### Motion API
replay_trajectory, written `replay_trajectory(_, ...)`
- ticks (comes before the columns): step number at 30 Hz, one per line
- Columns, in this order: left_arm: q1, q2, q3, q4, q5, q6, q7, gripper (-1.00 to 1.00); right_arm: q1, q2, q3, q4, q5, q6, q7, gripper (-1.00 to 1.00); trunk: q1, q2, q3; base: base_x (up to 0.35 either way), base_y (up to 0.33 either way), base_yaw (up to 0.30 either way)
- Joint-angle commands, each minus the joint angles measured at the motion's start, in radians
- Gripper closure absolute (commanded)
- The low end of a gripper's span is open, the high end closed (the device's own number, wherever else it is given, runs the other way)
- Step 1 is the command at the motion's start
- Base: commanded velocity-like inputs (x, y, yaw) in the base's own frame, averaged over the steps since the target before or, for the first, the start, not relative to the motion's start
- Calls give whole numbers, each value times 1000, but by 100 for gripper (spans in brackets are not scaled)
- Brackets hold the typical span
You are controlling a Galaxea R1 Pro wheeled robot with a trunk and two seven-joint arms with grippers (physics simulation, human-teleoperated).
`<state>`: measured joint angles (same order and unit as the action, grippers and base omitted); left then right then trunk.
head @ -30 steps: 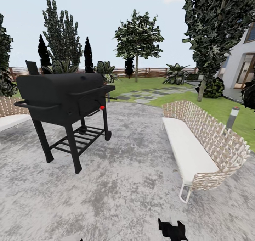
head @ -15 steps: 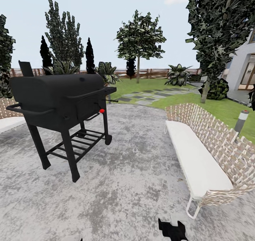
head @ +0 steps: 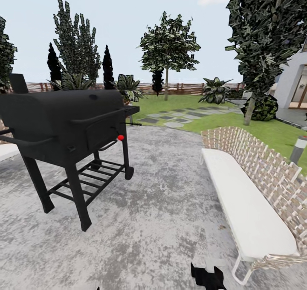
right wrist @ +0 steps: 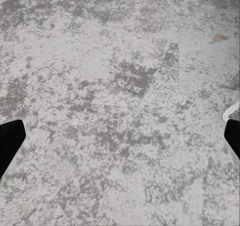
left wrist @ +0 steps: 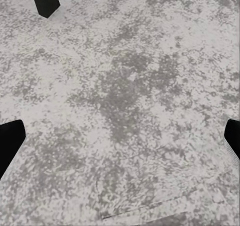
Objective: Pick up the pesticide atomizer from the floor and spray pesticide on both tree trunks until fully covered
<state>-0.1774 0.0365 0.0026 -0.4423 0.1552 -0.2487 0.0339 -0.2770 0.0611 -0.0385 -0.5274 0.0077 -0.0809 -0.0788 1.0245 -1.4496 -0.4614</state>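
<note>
Head view looks across a mottled grey patio (head: 162, 221), with a black grill (head: 64, 123) to the left and a woven bench (head: 251, 196) with a white seat to the right. Beyond them a stepping-stone path (head: 170, 118) crosses the lawn (head: 238, 126) toward a wooden fence (head: 187, 87), a tree (head: 167, 47) standing near it and a second tree (head: 260, 47) closer, by the house (head: 298, 81). The atomizer is nowhere to be found on the paving or grass in these frames, so its place cannot be told. Both wrist views look down on bare paving: the left gripper (left wrist: 120, 141) and the right gripper (right wrist: 120, 138) each have their dark fingertips spread wide at the frame edges, released and holding nothing. Judging by the task, the atomizer should be light, rigid and smooth, likely to skid or tip on hard ground; a centred pinch across its body, nozzle left free, seems the safest hold.
</note>
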Motion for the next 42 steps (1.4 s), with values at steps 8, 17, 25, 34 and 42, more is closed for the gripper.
replay_trajectory(8,-1,0,-3,0,8,-4,1,-100,-1,1,-4,1,-1,-4,1,-100,1,0,-1,334,0,0)
replay_trajectory(17,-1,0,-3,-1,9,-4,1,-100,-1,1,-4,2,-2,-4,1,-100,1,0,-1,334,0,0)
replay_trajectory(25,-1,0,-3,-1,8,-4,1,-100,-1,2,-3,3,-4,-5,1,-100,1,0,-1,333,0,0)
replay_trajectory(34,-1,0,-4,-1,9,-4,1,-100,-1,2,-3,2,-5,-5,1,-100,1,0,-1,333,0,0)
replay_trajectory(42,-1,0,-4,-1,9,-4,1,-100,-1,2,-4,3,-6,-5,2,-100,1,0,-1,334,0,-147)
